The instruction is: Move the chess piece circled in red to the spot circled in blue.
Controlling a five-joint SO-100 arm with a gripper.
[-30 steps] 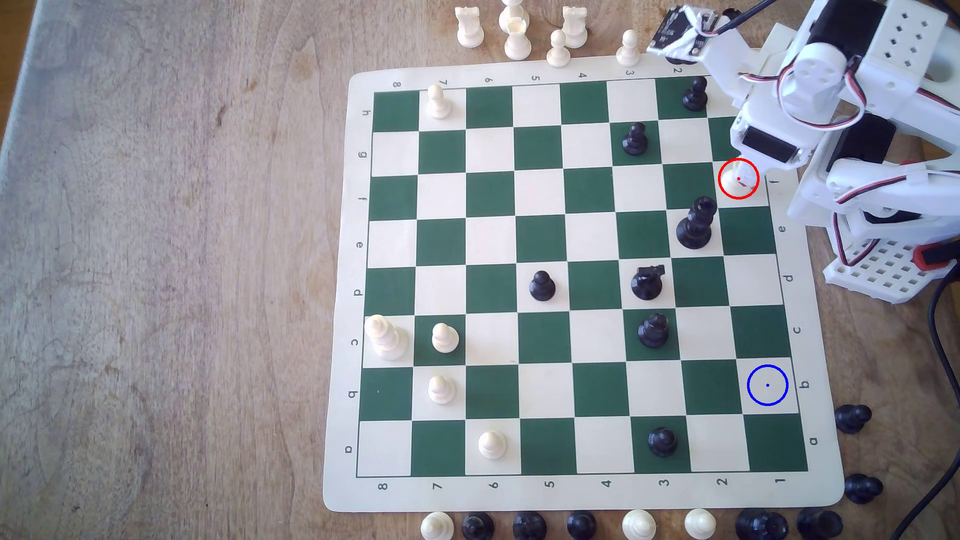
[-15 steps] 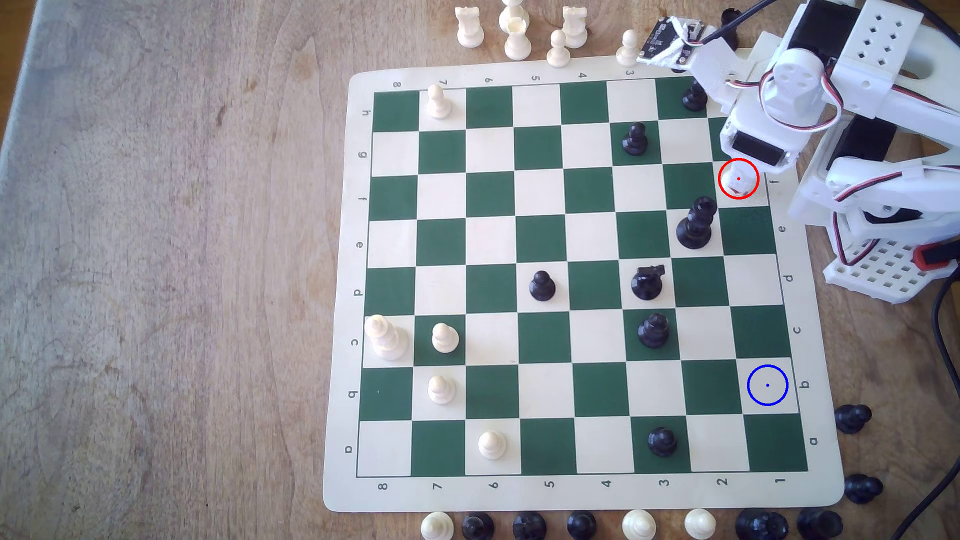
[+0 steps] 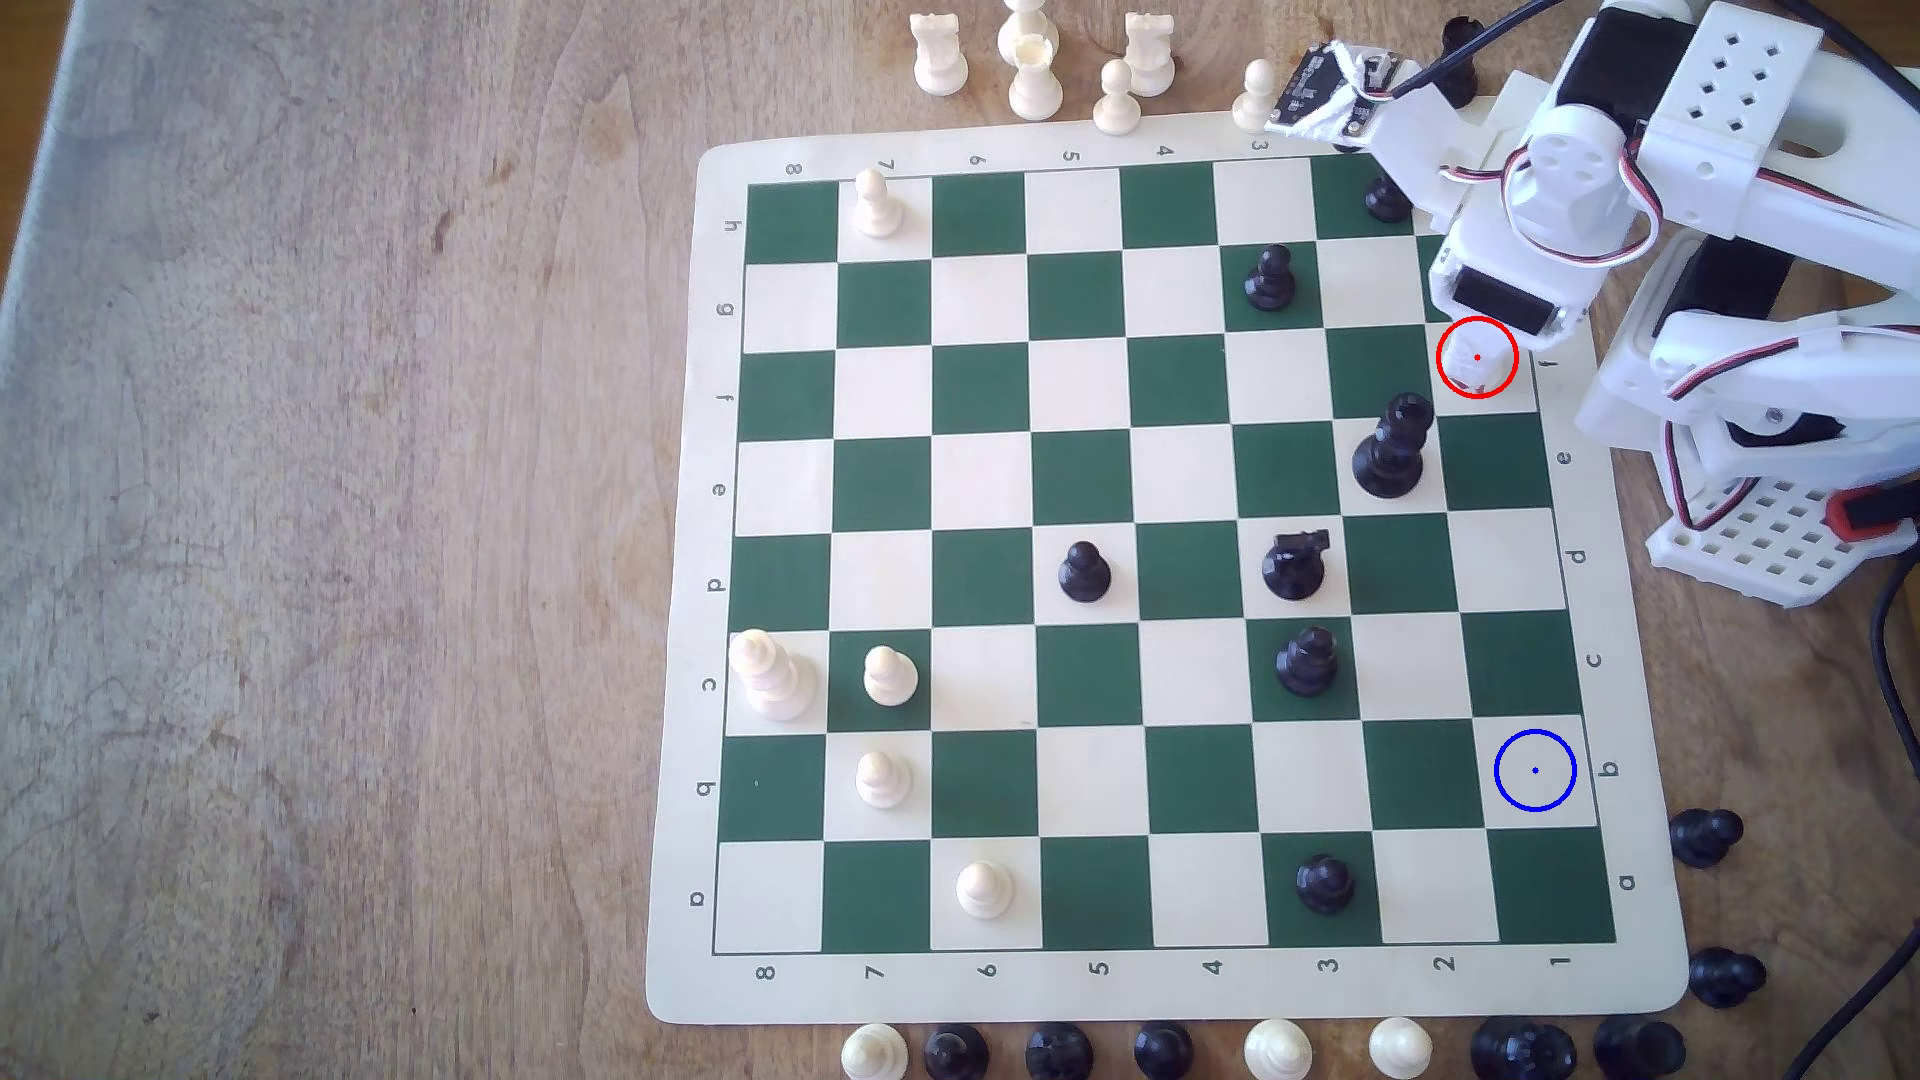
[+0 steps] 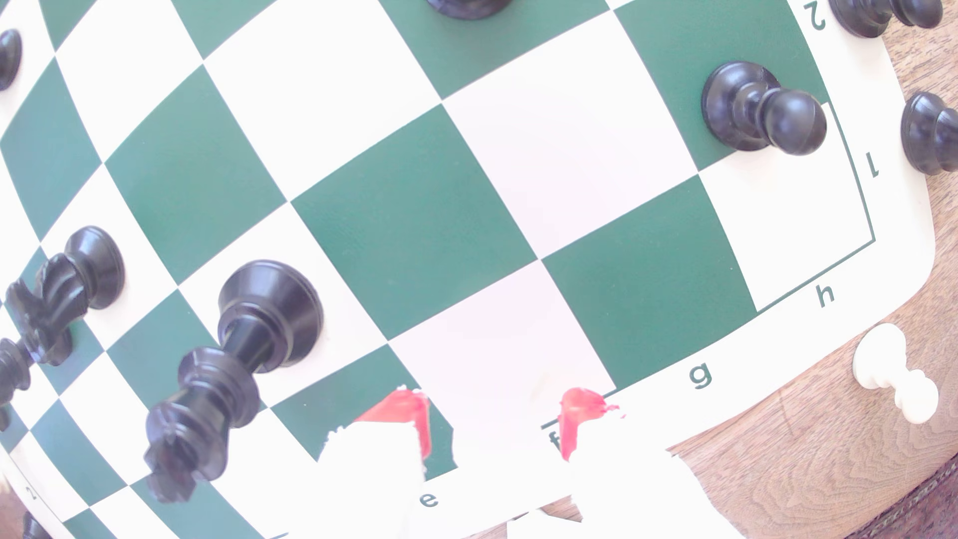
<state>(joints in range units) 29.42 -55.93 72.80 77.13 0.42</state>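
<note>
Straddling white piece (image 3: 1471, 366), fingers (image 4: 402, 420) apart

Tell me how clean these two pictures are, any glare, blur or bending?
Wrist view: strong fisheye, the board lines curve; cream squares and the red-tipped jaws are washed out by overexposure. Exterior view: even light, soft focus, straight lines, though the white rook barely separates from its cream square.

A wooden tabletop (image 3: 312, 519) carries a green-and-cream roll-up chess mat (image 3: 1652, 935) towards the exterior view's right. White captured pieces (image 3: 1039, 62) stand on the wood beyond the mat's far edge. A mixed row of black and white pieces (image 3: 1164, 1051) lines its near edge. The arm's white perforated base (image 3: 1766, 540) sits on the wood beside the mat.
</note>
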